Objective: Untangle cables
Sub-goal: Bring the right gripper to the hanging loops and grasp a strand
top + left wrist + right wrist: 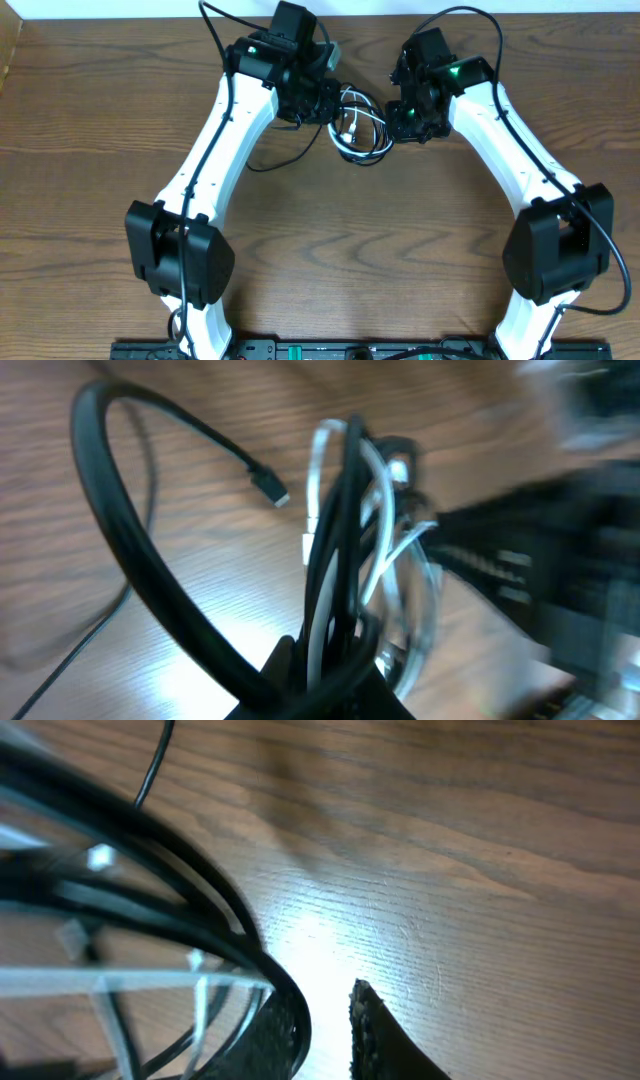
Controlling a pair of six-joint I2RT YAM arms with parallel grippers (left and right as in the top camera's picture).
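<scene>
The cables [358, 125] form a small tangle of black and white loops held above the wooden table, between the two arms at the far middle. My left gripper [335, 100] is at the tangle's left side. In the left wrist view it [325, 680] is shut on a bundle of black and white cables [340, 540] that rise from its jaws, and a small plug end [272, 493] hangs free. My right gripper [398, 115] is at the tangle's right side. In the right wrist view it [325, 1040] shows a narrow gap between its fingers [380, 1040], with a black cable [200, 880] running along the left pad's inner edge.
Both white arms [220, 130] angle in from bases at the near edge [180, 250]. A thin black wire [285, 163] trails from the left arm over the table. The right arm appears blurred at the right of the left wrist view [560, 560].
</scene>
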